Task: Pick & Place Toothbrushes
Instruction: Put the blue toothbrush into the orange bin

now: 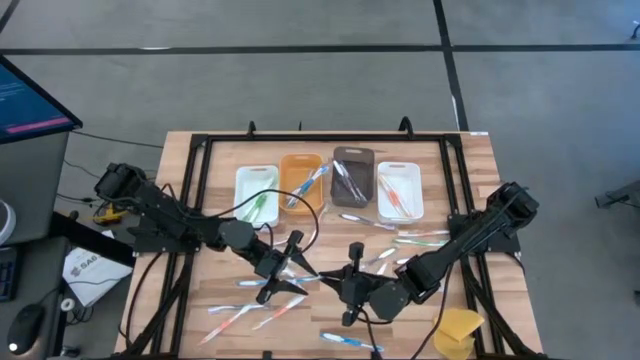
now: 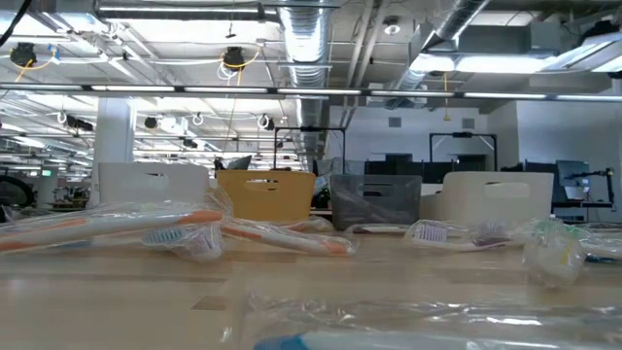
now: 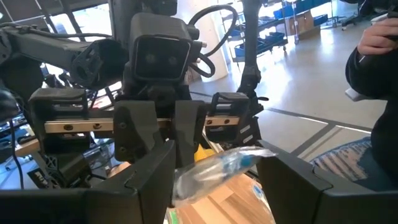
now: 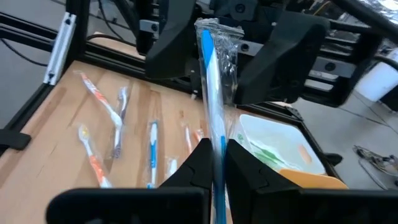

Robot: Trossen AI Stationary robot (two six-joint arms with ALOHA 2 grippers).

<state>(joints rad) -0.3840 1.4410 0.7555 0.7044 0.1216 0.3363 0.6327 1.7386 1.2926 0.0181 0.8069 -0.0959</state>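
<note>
High view straight down over table [image 1: 330, 300], low view level at tabletop, bins [image 2: 264, 194] mid-frame, wrist views face each other, sharing wrapped toothbrush [image 4: 211, 93].

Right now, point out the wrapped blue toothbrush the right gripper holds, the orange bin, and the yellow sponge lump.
wrapped blue toothbrush [image 4: 210, 93]: right wrist view, on the blue handle above the shut right gripper.
orange rectangular bin [image 1: 296, 164]: high view, on its rim.
yellow sponge-like lump [image 1: 458, 331]: high view, on its top face.
</note>
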